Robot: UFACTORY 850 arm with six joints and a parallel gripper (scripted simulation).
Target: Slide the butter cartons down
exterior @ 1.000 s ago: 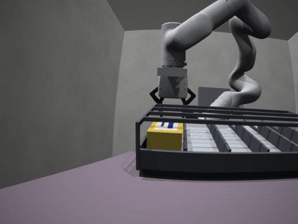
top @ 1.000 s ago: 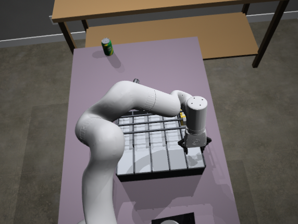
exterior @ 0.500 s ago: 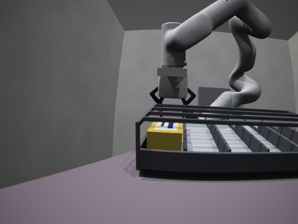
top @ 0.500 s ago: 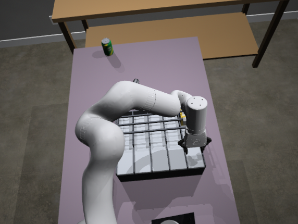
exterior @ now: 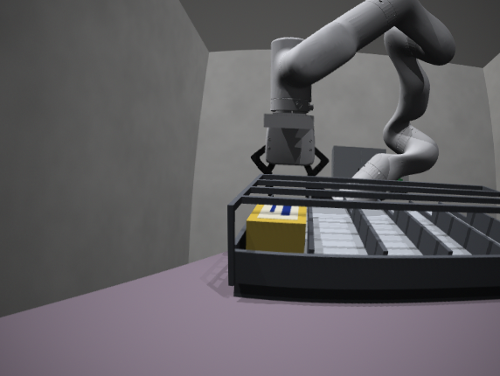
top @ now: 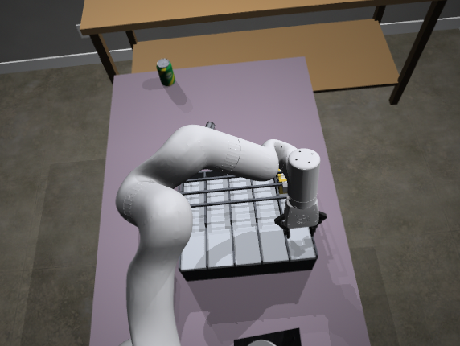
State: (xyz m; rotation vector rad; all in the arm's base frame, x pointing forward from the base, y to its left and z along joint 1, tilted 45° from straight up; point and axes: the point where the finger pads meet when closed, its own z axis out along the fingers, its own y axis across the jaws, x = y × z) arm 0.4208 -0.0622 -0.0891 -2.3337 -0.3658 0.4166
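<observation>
The sloped shelf (top: 245,225) with five lanes under dark cross bars stands on the purple table. One yellow butter carton (exterior: 276,228) with a white and blue top rests against the end rail of the outermost lane, the leftmost one in the exterior view. In the overhead view only a sliver of this carton (top: 282,179) shows behind the wrist. My gripper (exterior: 289,170) is open and empty, hanging above the cross bars over the same lane (top: 299,233), farther up it than the carton. No other butter carton is in view.
A green can (top: 165,72) stands at the far left of the table. A wooden table (top: 257,40) stands behind it. A dark box (top: 267,338) sits at the near table edge. My arm covers the shelf's left part.
</observation>
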